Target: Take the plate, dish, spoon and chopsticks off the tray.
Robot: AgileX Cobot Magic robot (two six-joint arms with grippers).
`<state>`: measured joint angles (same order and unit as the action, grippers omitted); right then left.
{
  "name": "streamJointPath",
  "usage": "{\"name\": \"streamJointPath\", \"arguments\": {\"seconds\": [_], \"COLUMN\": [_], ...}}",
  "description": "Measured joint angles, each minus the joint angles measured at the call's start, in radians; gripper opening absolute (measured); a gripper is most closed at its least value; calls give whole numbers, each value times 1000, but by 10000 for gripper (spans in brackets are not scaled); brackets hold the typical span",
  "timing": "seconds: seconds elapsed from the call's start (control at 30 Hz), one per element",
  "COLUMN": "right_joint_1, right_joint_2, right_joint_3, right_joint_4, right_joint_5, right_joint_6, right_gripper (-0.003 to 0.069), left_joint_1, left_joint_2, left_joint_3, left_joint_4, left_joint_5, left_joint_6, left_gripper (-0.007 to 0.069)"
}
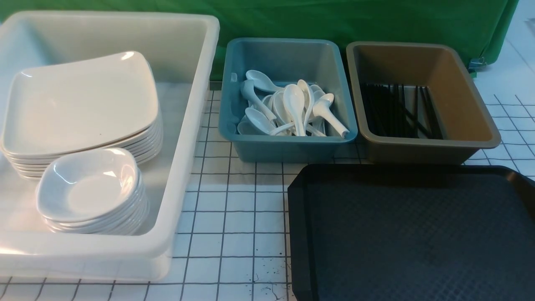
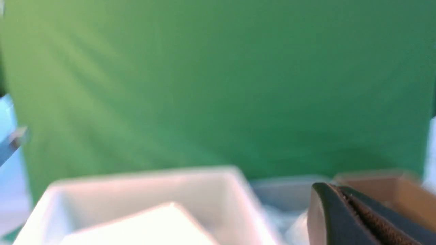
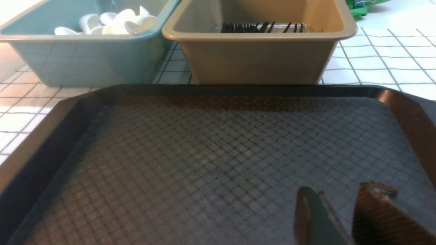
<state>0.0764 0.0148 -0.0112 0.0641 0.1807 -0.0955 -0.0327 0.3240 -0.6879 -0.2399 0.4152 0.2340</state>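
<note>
- Nearest you, the tray (image 1: 401,234) lies on the right half of the table (image 1: 234,217). You see nothing on its textured floor in the front or right wrist view, though its near and right edges are cut off, so you cannot vouch for those strips.
- The right gripper (image 3: 335,217) hangs low over the tray's near right part. Its jaws stand partly apart with only tray between them, holding nothing.
- In the white tub (image 1: 184,167) on the left, the dish (image 1: 90,188) tops a small stack at the near side. Judge it light, stiff, glossy and slippery; take it by the raised rim, not the slick hollow.
- Behind it the plate (image 1: 79,102) tops a taller stack, tilted. Expect it heavier and just as slick; grip a rim edge, and mind chipping.
- The left gripper (image 2: 356,217) shows only in its own blurred wrist view, high up, nearer than the tub and to the right of it. Its jaws are pressed together, empty.
- Farther, the blue bin (image 1: 288,100) holds a jumble of spoons; the spoon (image 1: 294,104) you cleared cannot be singled out. It should be light and hard: pinch the handle.
- The brown bin (image 1: 422,100), far right, holds the chopsticks (image 1: 397,110), thin, rigid, prone to roll. Dark shadow makes their count unreadable.
</note>
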Motion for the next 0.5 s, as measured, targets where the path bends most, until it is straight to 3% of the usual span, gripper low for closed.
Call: {"name": "streamJointPath", "arguments": {"seconds": [0.3,0.5], "right_joint_1": [0,0], "right_joint_2": [0,0], "right_joint_3": [0,0], "right_joint_4": [-1,-1], "right_joint_5": [0,0], "right_joint_6": [0,0], "right_gripper": [241,243], "left_joint_1": [123,140], "left_joint_2": [-281,-323], "left_joint_3": [474,642], "left_joint_4": [60,74], "left_joint_5": [-179,-262], "left_joint_6": [-76,-134], "left_gripper": [4,4]}}
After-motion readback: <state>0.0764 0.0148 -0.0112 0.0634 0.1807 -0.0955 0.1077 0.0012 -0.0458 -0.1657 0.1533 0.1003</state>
